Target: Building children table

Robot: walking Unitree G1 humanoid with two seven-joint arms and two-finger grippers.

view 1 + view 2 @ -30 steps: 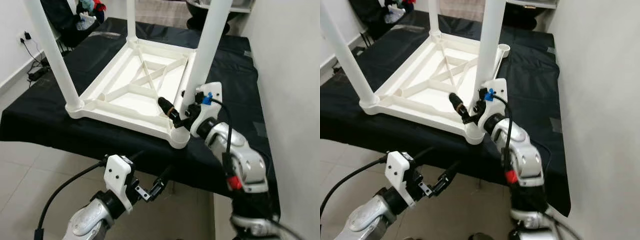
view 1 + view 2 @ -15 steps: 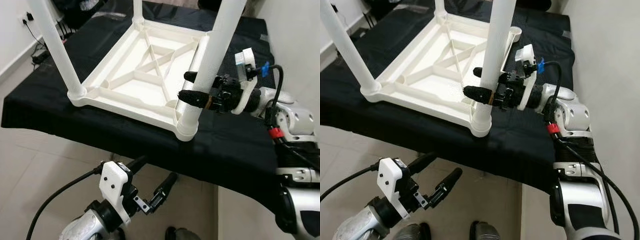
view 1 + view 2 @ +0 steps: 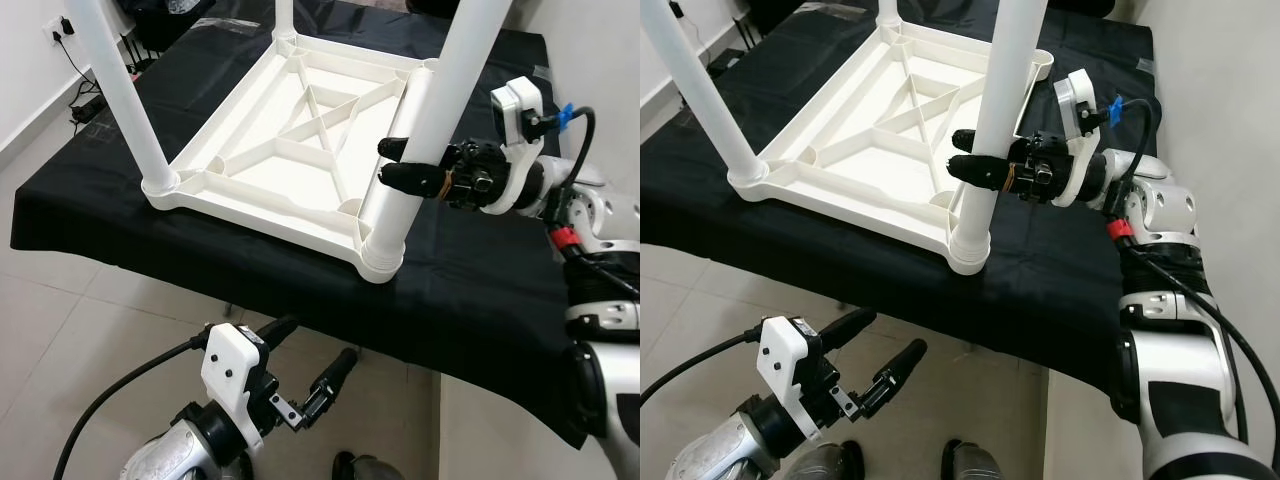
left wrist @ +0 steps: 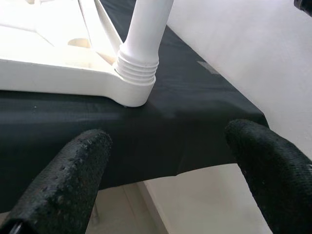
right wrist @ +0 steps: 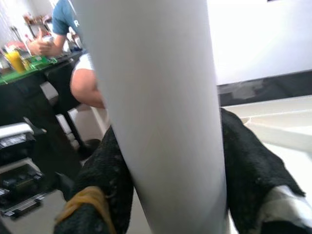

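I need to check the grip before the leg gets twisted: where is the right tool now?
In the left eye view the right tool is on the right, shut around the near-right table leg well above its corner socket in the upturned tabletop.

Black-draped bench (image 3: pixel 480 300), beige tiled floor (image 3: pixel 70 330), white wall (image 3: pixel 1230 110).

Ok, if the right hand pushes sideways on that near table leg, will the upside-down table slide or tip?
Probably slide rather than tip: the upturned table top lies broad and flat on the black cloth. It looks like hollow ribbed plastic, so likely light. The right hand grips the near leg well above its threaded socket, so the leg may flex or wobble there.
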